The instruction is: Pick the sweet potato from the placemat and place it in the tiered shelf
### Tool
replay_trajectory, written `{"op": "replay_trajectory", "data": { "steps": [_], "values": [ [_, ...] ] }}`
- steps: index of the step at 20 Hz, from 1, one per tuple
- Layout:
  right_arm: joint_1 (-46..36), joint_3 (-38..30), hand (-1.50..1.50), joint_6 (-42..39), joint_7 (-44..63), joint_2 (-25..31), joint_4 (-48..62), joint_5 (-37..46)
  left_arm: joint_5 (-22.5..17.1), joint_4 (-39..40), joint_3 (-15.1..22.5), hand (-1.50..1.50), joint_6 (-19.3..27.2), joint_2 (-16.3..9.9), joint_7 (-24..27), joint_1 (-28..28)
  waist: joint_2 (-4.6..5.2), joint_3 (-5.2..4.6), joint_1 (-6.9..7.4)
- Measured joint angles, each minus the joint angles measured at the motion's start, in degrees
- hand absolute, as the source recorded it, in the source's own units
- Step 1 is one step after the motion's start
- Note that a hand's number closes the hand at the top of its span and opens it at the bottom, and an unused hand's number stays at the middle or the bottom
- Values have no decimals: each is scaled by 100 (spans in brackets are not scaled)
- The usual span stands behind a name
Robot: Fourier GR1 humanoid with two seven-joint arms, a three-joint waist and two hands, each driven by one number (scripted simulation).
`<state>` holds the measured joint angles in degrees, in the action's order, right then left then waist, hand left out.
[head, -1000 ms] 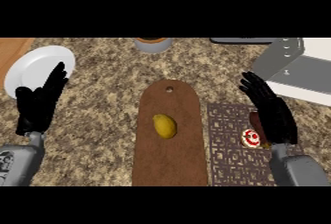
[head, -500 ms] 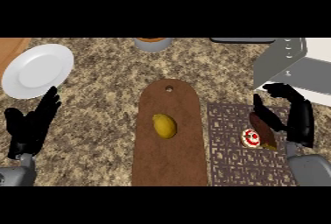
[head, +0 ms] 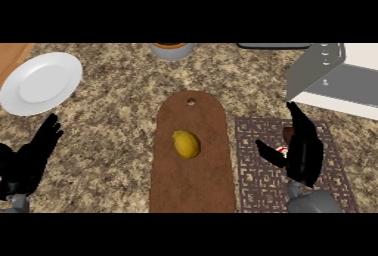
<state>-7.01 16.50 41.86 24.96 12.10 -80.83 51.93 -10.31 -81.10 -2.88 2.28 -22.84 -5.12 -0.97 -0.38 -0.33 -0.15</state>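
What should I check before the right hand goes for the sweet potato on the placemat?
1. Right hand open, fingers straight: ok.
2. Right hand above the placemat: ok.
3. Sweet potato located: cannot tell; only a reddish-brown bit shows at the hand's edge, and the hand hides the rest.
4. Tiered shelf in view, beyond the placemat's far end: ok.
5. Left hand open at the lower left, away from the placemat: ok.
6. Yellow fruit lies on the cutting board, off the placemat, so it is not the target: ok.
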Motion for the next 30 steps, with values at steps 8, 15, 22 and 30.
{"op": "replay_trajectory", "data": {
  "steps": [8,15,22,30],
  "values": [
    [-203,240,-150,-2497,2239,-26,-417,1701,-67,-11,-77,0,-90,-17,49,-119,-17,-10,-43],
    [-524,535,-150,-5222,3248,-121,-763,1806,-44,-51,-69,0,-115,21,72,-152,3,8,1],
    [-755,305,-150,-6455,3205,-128,-968,1848,50,11,-95,0,-115,75,66,-52,24,23,9],
    [-865,-221,-150,-6912,2935,-83,-713,1969,98,4,-207,0,-186,155,40,-23,34,31,26]
  ]
}}
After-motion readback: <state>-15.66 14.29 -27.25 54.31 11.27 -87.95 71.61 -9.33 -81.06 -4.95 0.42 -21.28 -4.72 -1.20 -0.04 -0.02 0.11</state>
